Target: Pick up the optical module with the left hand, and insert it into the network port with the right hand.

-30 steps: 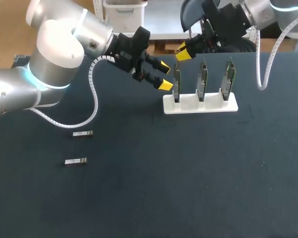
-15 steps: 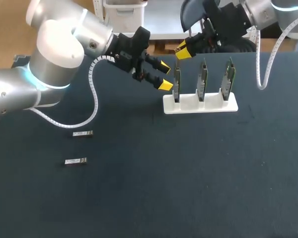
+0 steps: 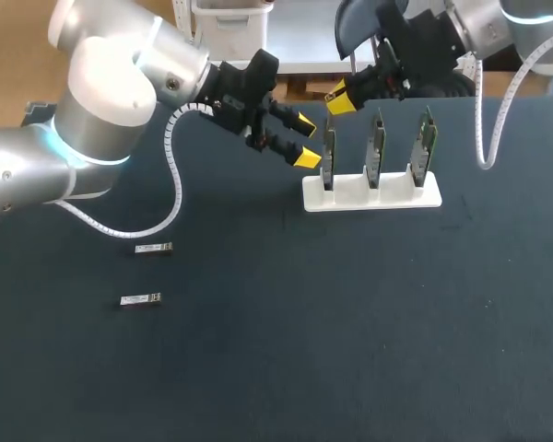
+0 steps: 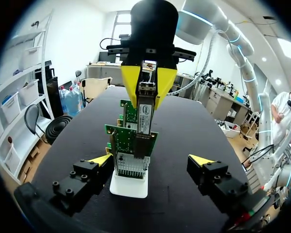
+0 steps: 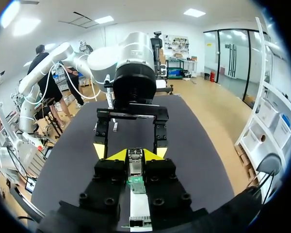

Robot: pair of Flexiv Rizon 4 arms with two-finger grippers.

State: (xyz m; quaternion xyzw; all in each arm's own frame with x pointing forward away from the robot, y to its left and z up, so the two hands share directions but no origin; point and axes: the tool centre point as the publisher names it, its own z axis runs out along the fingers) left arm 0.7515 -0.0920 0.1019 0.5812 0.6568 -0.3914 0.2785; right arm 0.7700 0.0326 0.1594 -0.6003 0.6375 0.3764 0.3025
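Note:
My right gripper (image 3: pixel 339 96) hangs over the leftmost of three green network cards (image 3: pixel 328 152) that stand upright in a white holder (image 3: pixel 371 193). It is shut on a silver optical module (image 4: pixel 145 116), which points down at the card's port (image 4: pixel 131 167). In the right wrist view the module (image 5: pixel 135 167) sits between the yellow tips, right above the card's edge (image 5: pixel 136 183). My left gripper (image 3: pixel 304 140) stands open and holds nothing, just left of the holder. Its fingers (image 4: pixel 99 162) flank the cards without touching them.
Two spare optical modules (image 3: pixel 153 248) (image 3: pixel 140 299) lie flat on the dark table at the left. The other two cards (image 3: pixel 376 147) (image 3: pixel 425 145) stand to the right in the same holder.
My right gripper has shifted slightly up and then back down over the leftmost card, still holding the module. The left arm has not moved.

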